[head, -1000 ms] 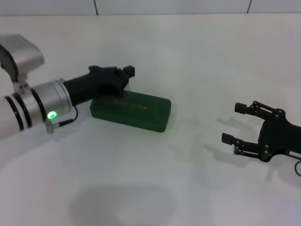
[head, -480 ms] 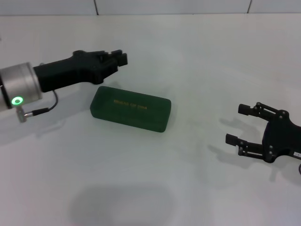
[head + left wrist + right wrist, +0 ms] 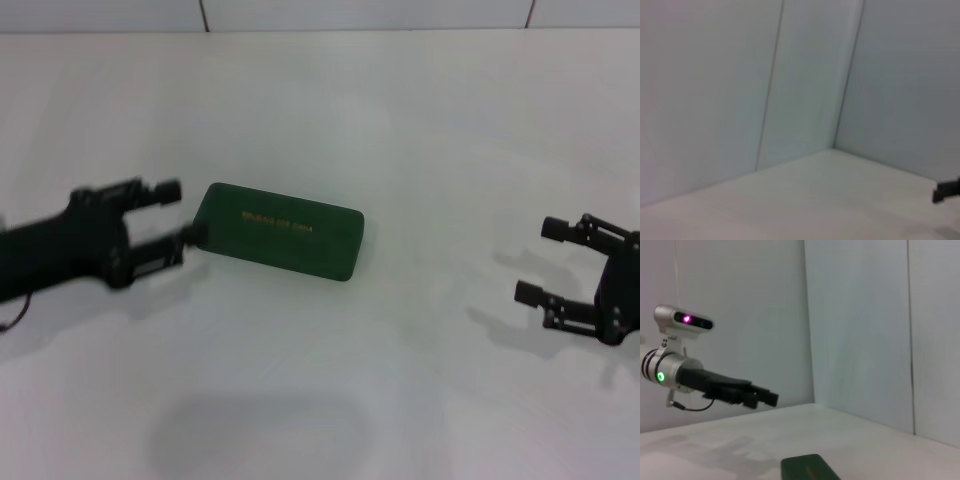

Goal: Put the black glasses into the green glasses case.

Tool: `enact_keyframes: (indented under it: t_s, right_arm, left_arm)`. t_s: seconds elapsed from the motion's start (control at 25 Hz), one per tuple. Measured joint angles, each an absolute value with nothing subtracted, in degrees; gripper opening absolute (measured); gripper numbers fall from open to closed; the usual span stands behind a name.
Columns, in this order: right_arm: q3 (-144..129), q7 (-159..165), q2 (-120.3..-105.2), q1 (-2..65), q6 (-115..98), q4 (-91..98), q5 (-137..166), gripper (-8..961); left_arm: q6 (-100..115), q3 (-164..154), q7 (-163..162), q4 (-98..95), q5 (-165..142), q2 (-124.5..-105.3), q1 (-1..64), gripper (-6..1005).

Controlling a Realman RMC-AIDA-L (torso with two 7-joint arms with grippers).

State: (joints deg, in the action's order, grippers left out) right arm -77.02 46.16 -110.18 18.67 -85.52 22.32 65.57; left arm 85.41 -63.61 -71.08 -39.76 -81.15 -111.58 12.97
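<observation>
The green glasses case point(image 3: 278, 230) lies closed on the white table, gold lettering on its lid; its end also shows low in the right wrist view point(image 3: 807, 469). The black glasses are out of view. My left gripper point(image 3: 178, 212) is just off the case's left end, open, with nothing between its fingers; one fingertip point(image 3: 190, 235) is close to the case's corner. In the right wrist view the left gripper point(image 3: 760, 396) shows farther off, above the table. My right gripper point(image 3: 536, 260) hovers open and empty far to the right of the case.
The white table point(image 3: 400, 120) meets a pale tiled wall at the back. A small dark shape point(image 3: 946, 190) pokes in at the edge of the left wrist view; what it is I cannot tell.
My left arm has drawn back from over the case's far left corner to its left end, and the whole lid now shows. My right gripper has slid a little to the right.
</observation>
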Motion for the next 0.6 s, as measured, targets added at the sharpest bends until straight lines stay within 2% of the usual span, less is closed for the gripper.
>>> enact_keyframes:
  t_s: [0.08,0.28,0.52,0.6]
  right_arm:
    - [-77.0,46.1,-109.9,18.6,-86.5,22.3,66.9,811]
    - [-76.9,45.7,-110.03,17.3,-88.0,22.3,69.4,811]
    - [-77.1,44.2,-111.41,15.8,-87.9,22.4,70.6,811]
    - [-76.9,44.1,-111.79,16.0,-87.7,22.5,72.7,811]
  left_arm:
    - [88.9,-61.4,-70.8,-40.8,-84.7,-111.77,10.7,513]
    - [93.8,-59.0,-69.6,-41.8,-91.0,-112.55,7.1,781]
    - [94.5,-58.8,-62.9,-41.9,-94.3,-114.5,4.2,827]
    - [94.6,-58.7,-62.3,-41.9,-95.4,-114.63,4.1,843]
